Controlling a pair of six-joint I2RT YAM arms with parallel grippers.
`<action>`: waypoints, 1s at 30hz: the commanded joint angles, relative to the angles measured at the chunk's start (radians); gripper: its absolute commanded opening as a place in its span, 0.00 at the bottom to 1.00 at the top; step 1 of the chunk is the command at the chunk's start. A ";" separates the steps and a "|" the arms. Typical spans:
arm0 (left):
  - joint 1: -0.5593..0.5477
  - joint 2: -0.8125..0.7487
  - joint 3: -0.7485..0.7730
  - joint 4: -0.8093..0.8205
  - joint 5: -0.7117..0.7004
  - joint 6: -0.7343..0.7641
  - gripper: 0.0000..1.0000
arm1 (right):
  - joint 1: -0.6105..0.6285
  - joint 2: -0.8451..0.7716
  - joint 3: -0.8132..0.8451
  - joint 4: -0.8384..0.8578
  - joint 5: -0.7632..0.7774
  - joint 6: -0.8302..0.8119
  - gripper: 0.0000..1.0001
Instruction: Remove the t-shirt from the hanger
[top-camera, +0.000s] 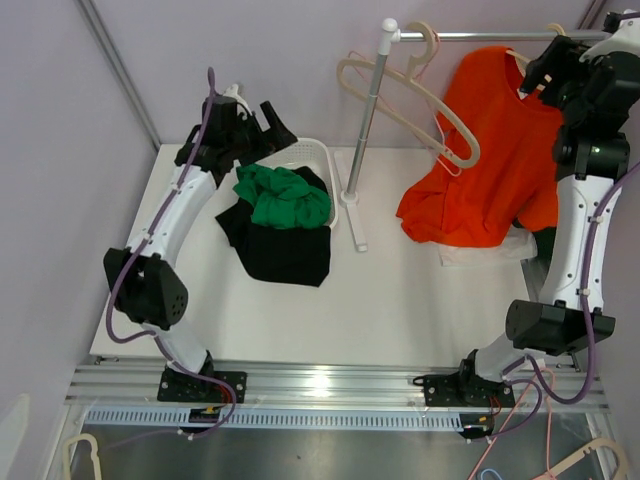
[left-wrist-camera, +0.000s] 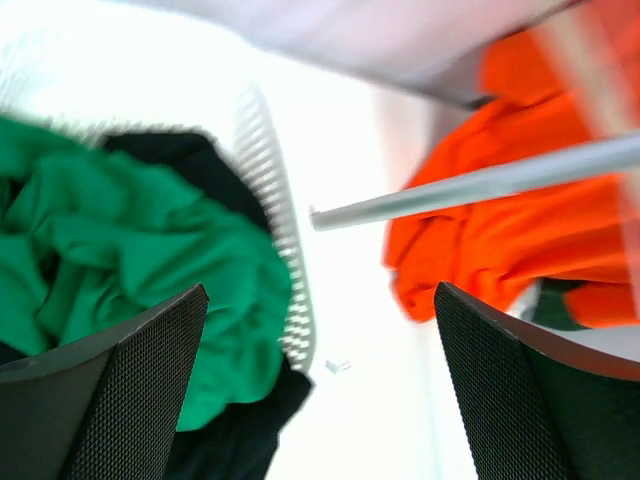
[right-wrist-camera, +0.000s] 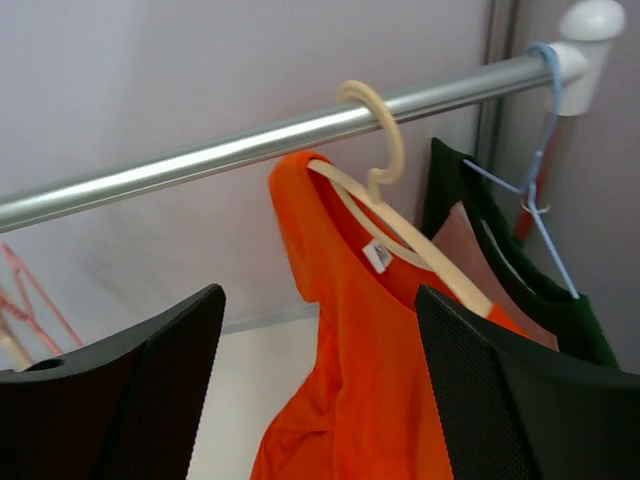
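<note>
Left fingers (left-wrist-camera: 110, 400) and right fingers (right-wrist-camera: 120, 400) spread, empty; orange t-shirt (right-wrist-camera: 350, 390) hangs askew from cream hanger (right-wrist-camera: 400, 235).

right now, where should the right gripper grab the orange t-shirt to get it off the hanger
Probably the shoulder fold of the orange t-shirt, draped over the end of the cream hanger. Bring the open right gripper in from the front and pull sideways off that arm; its other arm shows bare.

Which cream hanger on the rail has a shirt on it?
The cream hanger before the right gripper, inside the orange t-shirt; the hangers by the upright pole hang bare.
</note>
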 joint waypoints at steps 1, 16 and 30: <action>-0.036 -0.057 0.114 -0.048 -0.019 0.035 0.99 | -0.050 0.038 0.056 -0.052 -0.016 0.035 0.80; -0.091 -0.019 0.188 0.125 -0.011 0.162 1.00 | -0.200 0.286 0.180 0.146 -0.435 0.097 0.76; -0.093 0.182 0.449 0.078 0.009 0.182 0.99 | -0.208 0.523 0.461 -0.015 -0.527 -0.013 0.66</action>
